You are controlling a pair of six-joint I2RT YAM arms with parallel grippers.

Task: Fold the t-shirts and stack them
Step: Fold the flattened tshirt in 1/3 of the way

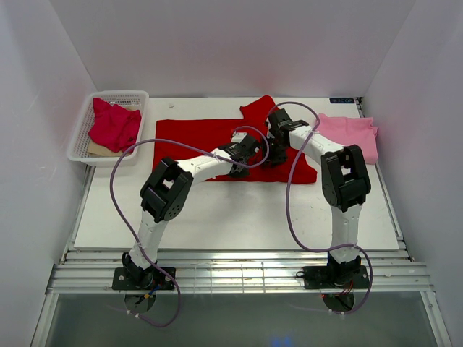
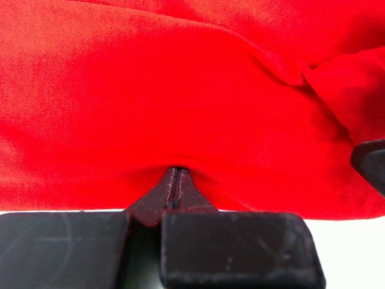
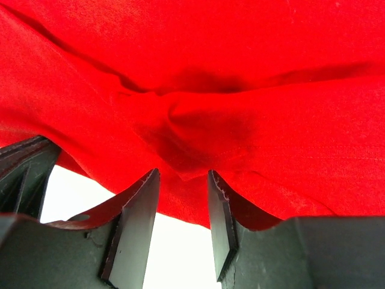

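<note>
A bright red t-shirt [image 1: 189,141] lies spread flat across the middle of the table, one sleeve sticking up at the back. My left gripper [image 1: 239,168] is at its near edge. In the left wrist view the fingers [image 2: 175,171] are pressed together, and the red cloth [image 2: 180,90] puckers around their tips. Just to the right, my right gripper [image 1: 273,160] is over the same edge. Its jaws [image 3: 183,171] stand apart, with a bunched fold of red cloth [image 3: 198,132] at the tips. A light pink t-shirt [image 1: 351,134] lies at the right. A crimson-red shirt [image 1: 114,124] sits crumpled in the basket.
A white mesh basket [image 1: 81,141] stands at the back left corner of the table. White walls close in the back and both sides. The white table top [image 1: 239,213] runs from the red shirt to the arm bases. Purple cables loop from both arms.
</note>
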